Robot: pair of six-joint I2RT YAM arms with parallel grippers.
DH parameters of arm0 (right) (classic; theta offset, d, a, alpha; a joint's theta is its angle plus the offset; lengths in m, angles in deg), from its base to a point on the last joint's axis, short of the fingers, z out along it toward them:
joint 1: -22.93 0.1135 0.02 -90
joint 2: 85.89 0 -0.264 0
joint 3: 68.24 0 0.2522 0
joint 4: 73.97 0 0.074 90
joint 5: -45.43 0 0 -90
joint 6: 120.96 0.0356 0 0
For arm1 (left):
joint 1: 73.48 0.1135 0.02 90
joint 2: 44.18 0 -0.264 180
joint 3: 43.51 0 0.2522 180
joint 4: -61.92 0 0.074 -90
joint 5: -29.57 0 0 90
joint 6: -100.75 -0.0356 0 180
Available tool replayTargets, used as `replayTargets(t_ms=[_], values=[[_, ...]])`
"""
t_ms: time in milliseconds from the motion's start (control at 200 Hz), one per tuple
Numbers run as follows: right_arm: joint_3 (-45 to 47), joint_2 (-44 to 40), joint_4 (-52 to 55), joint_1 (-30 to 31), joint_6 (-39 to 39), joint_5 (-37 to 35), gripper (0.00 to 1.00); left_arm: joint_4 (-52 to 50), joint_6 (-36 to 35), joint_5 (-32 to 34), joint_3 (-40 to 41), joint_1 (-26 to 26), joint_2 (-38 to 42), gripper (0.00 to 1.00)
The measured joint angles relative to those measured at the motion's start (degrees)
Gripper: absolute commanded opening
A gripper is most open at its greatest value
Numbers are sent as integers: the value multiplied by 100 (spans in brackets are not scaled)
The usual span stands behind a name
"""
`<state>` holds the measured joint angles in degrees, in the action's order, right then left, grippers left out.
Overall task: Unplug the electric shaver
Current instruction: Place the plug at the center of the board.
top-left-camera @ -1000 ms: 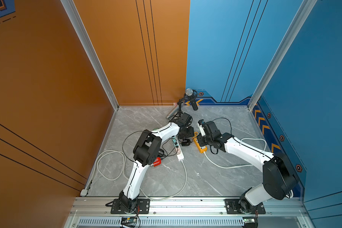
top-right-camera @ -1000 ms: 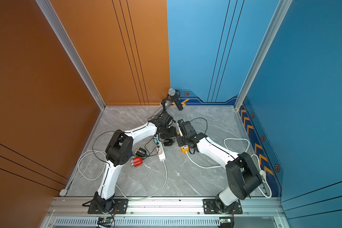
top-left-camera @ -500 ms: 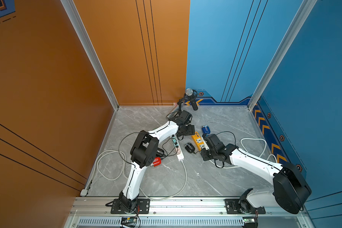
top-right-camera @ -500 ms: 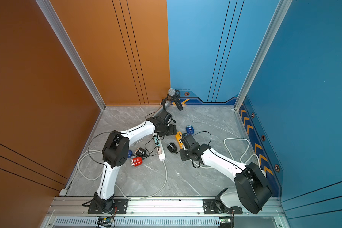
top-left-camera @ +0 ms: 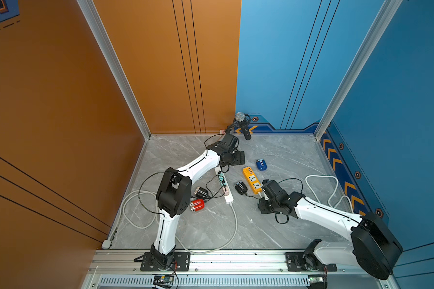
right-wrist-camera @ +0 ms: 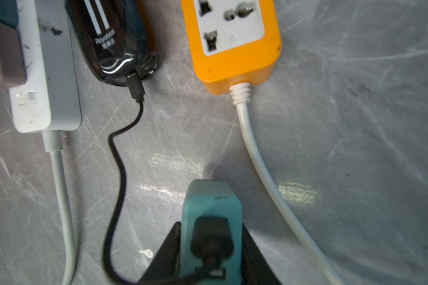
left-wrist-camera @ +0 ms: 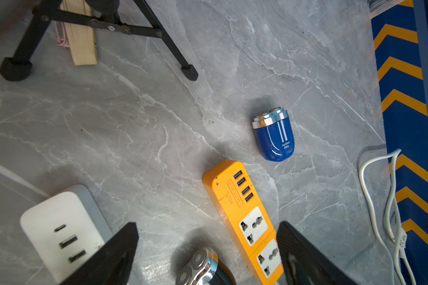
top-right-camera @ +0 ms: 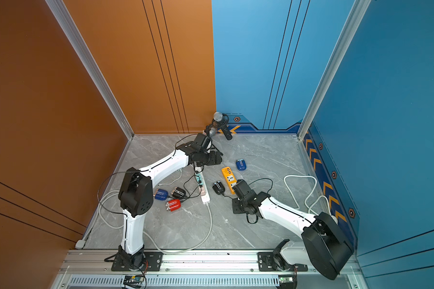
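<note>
The black electric shaver (top-left-camera: pixel 240 187) (top-right-camera: pixel 218 187) (right-wrist-camera: pixel 114 37) lies between the white and orange power strips. A black cable runs from its base to a teal plug adapter (right-wrist-camera: pixel 211 222). My right gripper (right-wrist-camera: pixel 211 227) (top-left-camera: pixel 262 198) is shut on that adapter, which is clear of the orange power strip (top-left-camera: pixel 252 180) (right-wrist-camera: pixel 232 37) and just off the strip's cord end. My left gripper (left-wrist-camera: pixel 206 229) (top-left-camera: pixel 238 159) hangs open over the floor near the strip's far end, holding nothing. The shaver's foil head (left-wrist-camera: pixel 200 267) shows below its jaws.
A blue shaver (top-left-camera: pixel 261 164) (left-wrist-camera: pixel 273 135) lies unplugged beyond the orange strip. The white power strip (top-left-camera: pixel 223 185) (right-wrist-camera: pixel 45 74) has cables running to a second black shaver (top-left-camera: pixel 201 192) and a red one (top-left-camera: pixel 197 205). A microphone tripod (top-left-camera: pixel 242 122) stands at the back wall. White cord (top-left-camera: pixel 321 185) loops at the right.
My right gripper has drawn back from the orange strip toward the front, taking the teal adapter out with it. My left gripper has opened wider and risen.
</note>
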<state>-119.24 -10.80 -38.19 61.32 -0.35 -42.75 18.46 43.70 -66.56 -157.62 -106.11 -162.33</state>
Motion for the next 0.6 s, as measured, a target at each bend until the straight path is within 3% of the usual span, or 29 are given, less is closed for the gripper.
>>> replayTargets(t_ms=[220, 600], values=[[120, -13, 13, 26, 70, 68, 65, -15, -61, -39, 286, 4, 120, 91], [-479, -815, 702, -35, -520, -385, 80, -44, 177, -35, 896, 4, 706, 90]])
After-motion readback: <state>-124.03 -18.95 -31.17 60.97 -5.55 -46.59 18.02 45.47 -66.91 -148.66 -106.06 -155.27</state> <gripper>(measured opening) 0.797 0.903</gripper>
